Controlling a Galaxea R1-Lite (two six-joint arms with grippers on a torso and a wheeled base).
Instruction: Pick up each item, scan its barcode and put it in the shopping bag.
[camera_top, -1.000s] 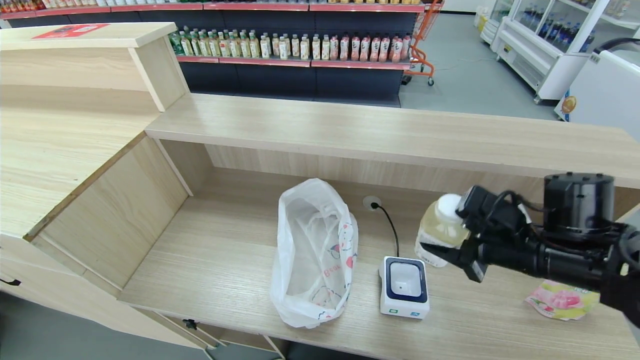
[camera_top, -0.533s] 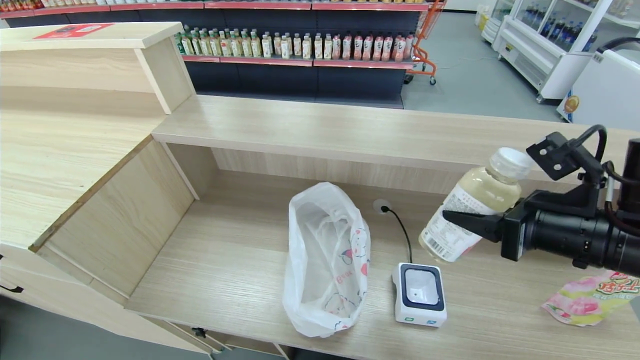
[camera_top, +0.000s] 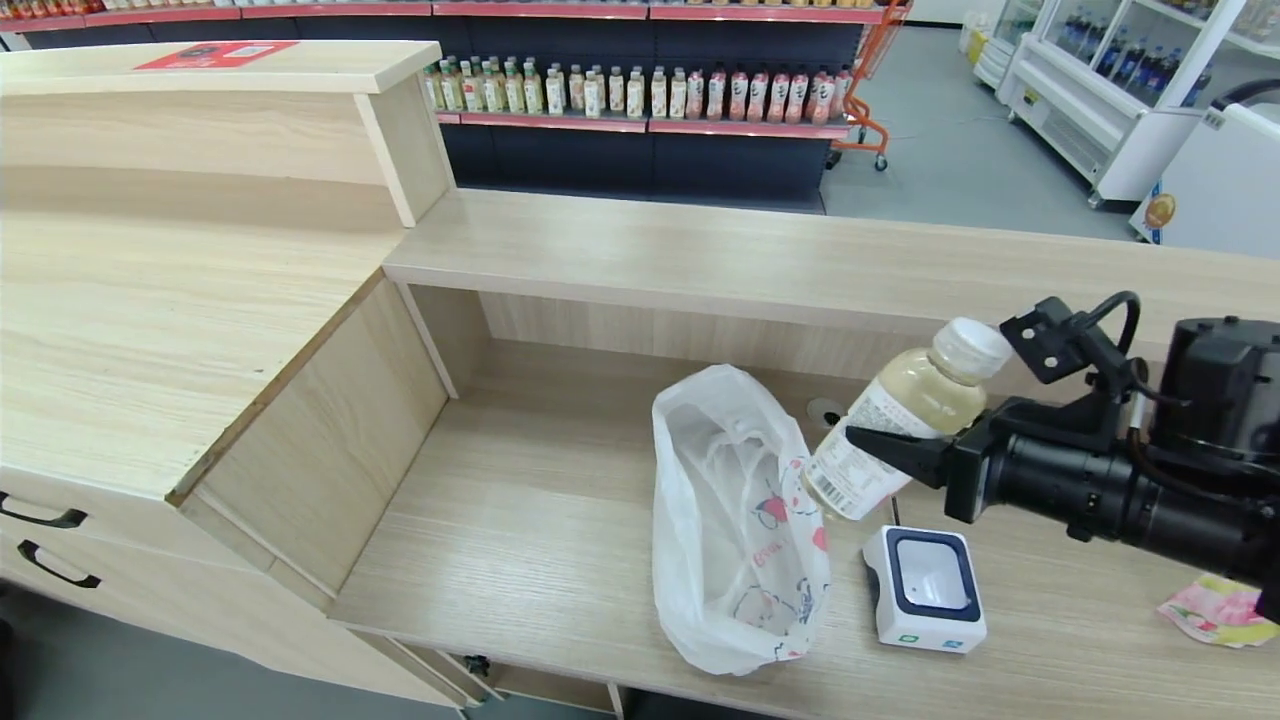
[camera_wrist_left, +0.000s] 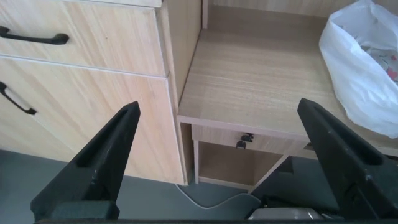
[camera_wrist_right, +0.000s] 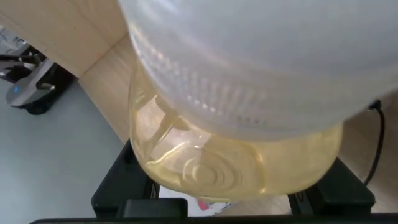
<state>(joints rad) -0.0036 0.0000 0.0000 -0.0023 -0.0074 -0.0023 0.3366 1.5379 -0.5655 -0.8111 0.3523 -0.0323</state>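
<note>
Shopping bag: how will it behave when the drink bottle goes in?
Probably floppy: the shopping bag is thin, wrinkled translucent plastic, its mouth sagging open unsupported. Likely light, so it may slide on the smooth counter if nudged. The drink bottle looks nearly full, so its weight could tip or collapse the walls.

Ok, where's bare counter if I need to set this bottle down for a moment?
Widest bare patch: the lower counter between the side panel and the shopping bag. The upper ledge behind is bare too. Crowded on the robot's right: bag, scanner and pink pouch sit there, with the bottle in the right gripper above the bag-scanner gap.
</note>
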